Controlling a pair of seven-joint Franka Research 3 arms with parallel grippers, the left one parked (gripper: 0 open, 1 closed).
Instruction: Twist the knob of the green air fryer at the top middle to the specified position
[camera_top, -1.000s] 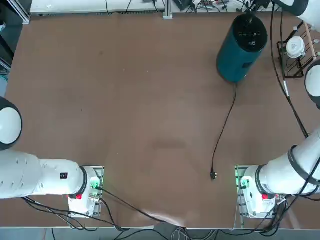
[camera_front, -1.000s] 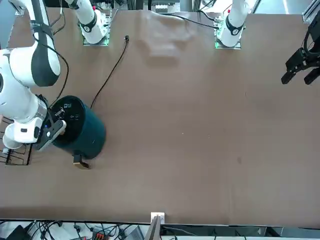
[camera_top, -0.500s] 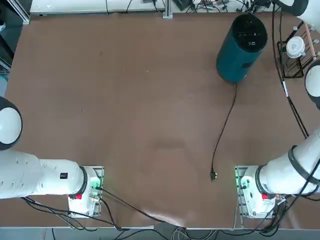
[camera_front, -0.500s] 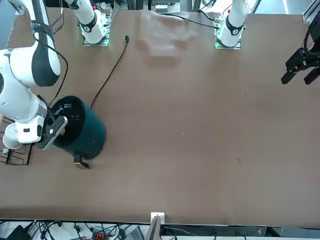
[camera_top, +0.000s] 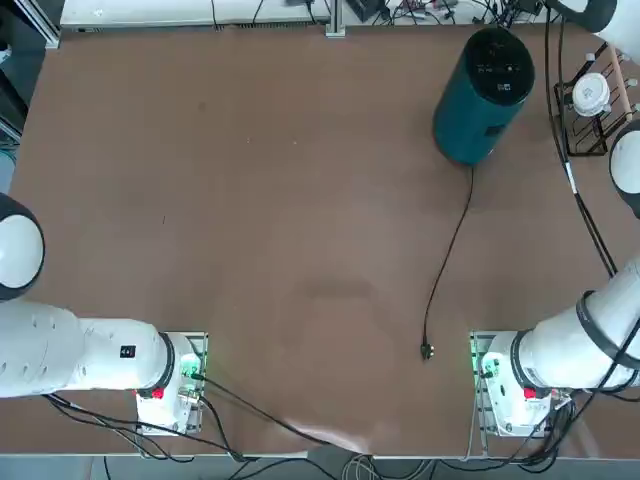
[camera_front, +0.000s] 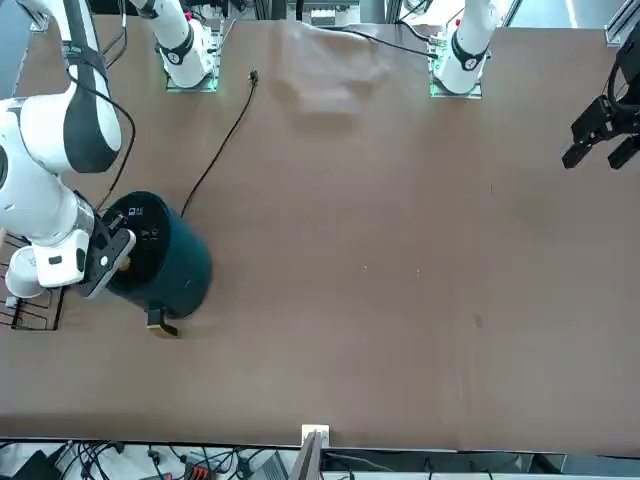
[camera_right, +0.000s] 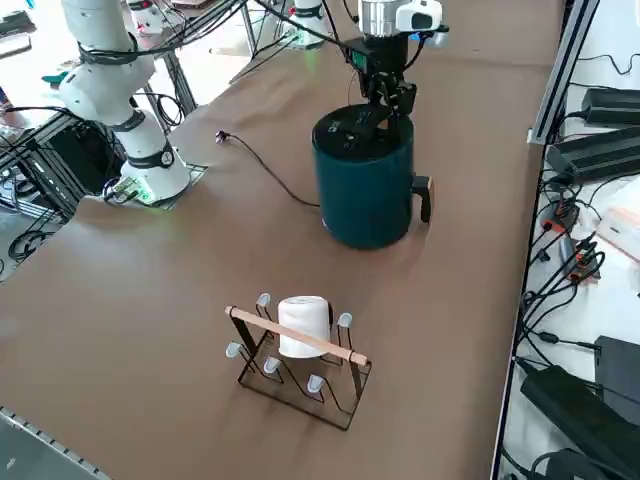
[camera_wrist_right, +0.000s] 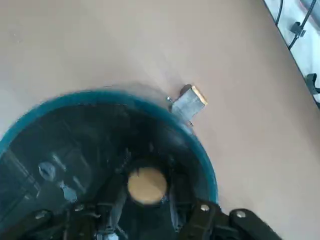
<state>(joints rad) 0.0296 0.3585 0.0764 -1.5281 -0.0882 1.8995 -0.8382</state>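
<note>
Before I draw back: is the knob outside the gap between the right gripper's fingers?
No, the round tan knob sits between the right gripper's two fingers.

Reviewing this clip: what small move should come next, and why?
Probably finish opening the end effector and draw it back from the round knob: its open fingers straddle the knob above the air fryer's black top panel, apparently without gripping it, and they are still opening, likely to let it go.

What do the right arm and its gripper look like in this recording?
The right arm is white with dark grey bands at its joints and a black cable along it. The right gripper is black, its two-finger assembly showing silvery screws.
</note>
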